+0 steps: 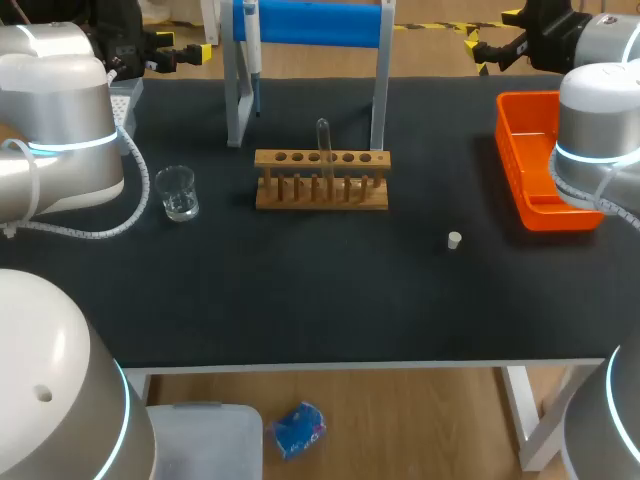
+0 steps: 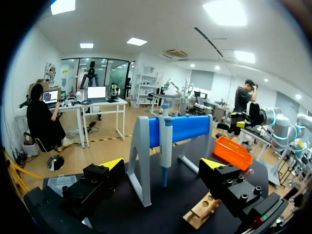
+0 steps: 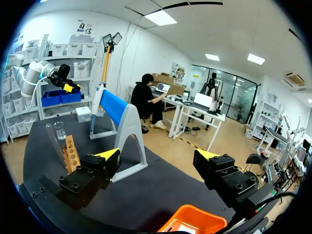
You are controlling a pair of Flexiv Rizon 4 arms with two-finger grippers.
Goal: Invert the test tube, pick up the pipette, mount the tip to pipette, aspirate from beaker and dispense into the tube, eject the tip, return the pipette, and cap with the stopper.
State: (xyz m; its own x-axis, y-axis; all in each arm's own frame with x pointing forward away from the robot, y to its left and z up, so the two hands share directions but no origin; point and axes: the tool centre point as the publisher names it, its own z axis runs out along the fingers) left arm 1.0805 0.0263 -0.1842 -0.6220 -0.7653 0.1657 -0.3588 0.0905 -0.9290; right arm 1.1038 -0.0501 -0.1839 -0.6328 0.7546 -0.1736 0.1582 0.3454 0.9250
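A: Well, whereabouts of the test tube [image 1: 322, 140]?

B: Standing in the wooden rack [image 1: 321, 190], near the middle of the table [image 1: 300, 300], about midway along the rack. Long axis straight up and down. Seemingly rounded at the upper end from the head view, but cannot tell for sure which end is the mouth.

A: And the pipette [image 1: 252, 60]?

B: Hanging on the blue stand [image 1: 310, 22] behind the rack, at the stand's left end. Long axis vertical too, narrow end pointing down at the table. From the left wrist, straight ahead of the left gripper [image 2: 162, 165].

A: Fingers on that one?

B: Spread wide, gripping nothing. Held up by the far left corner, facing along the table toward the stand.

A: Same for the right gripper [image 3: 157, 156]?

B: Yes, spread wide as well, nothing between the yellow tips. Held up by the far right corner, just beyond the orange tray [image 1: 530, 140], facing the stand from its other end.

A: Beaker [image 1: 177, 193] and stopper [image 1: 454, 240]?

B: Beaker upright, left of the rack and apart from it. Stopper small and white, on the dark table right of the rack, well apart from it, between rack and tray, a little nearer the front edge.
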